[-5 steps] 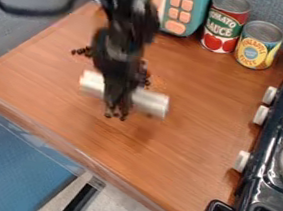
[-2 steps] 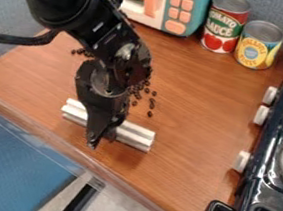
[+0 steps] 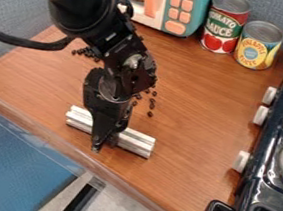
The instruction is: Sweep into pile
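My gripper (image 3: 103, 143) hangs over the front left part of the wooden counter, across the middle of a silver ribbed metal bar (image 3: 135, 142), and is closed on it. The bar lies crosswise, low at the counter surface, sticking out on both sides of the gripper. Behind it, small dark beans (image 3: 151, 105) are scattered to the right of the arm. More dark beans (image 3: 85, 52) sit in a cluster at the back left. The arm hides the area between these two groups.
A toy microwave (image 3: 180, 7), a tomato sauce can (image 3: 225, 23) and a pineapple can (image 3: 258, 45) stand along the back. The black toy stove (image 3: 262, 172) with white knobs borders the right side. The counter's front edge (image 3: 82, 156) runs slantwise below the bar.
From a blurred position farther back, the gripper and bar have moved toward the counter's front edge. The arm has shifted slightly right lately, and scattered beans behind the bar have come into sight.
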Tool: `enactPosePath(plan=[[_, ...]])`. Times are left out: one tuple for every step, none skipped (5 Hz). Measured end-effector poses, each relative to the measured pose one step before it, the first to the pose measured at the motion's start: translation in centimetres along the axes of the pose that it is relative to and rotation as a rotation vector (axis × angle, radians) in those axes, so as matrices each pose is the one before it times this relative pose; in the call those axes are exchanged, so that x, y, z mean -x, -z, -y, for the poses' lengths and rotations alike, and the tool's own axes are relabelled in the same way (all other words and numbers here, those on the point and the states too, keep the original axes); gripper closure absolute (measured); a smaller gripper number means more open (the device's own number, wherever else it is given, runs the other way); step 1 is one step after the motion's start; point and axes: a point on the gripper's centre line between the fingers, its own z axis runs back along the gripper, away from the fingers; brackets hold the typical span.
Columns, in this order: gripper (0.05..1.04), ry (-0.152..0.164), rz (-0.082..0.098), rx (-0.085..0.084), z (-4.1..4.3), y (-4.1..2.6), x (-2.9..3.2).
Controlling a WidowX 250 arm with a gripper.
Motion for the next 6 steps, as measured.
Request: enactPosePath(plan=[[0.708,-0.0124,0.0088,-0.0082,0.433,0.276,-0.18],[0.708,-0.0392,0.0058,0.0193,2.215,0.533,-0.345],[0.708,-0.0551,0.0087,0.0179,1.62,0.476,-0.61],[0.708,-0.0359,0.0094,0.0163,1.351,0.421,-0.743],[0.708,-0.0154,0.0125,0.0132,0.86,0.302,-0.502],[0.708,-0.0204,0.0111,0.0097,1.051,0.475,-0.536]])
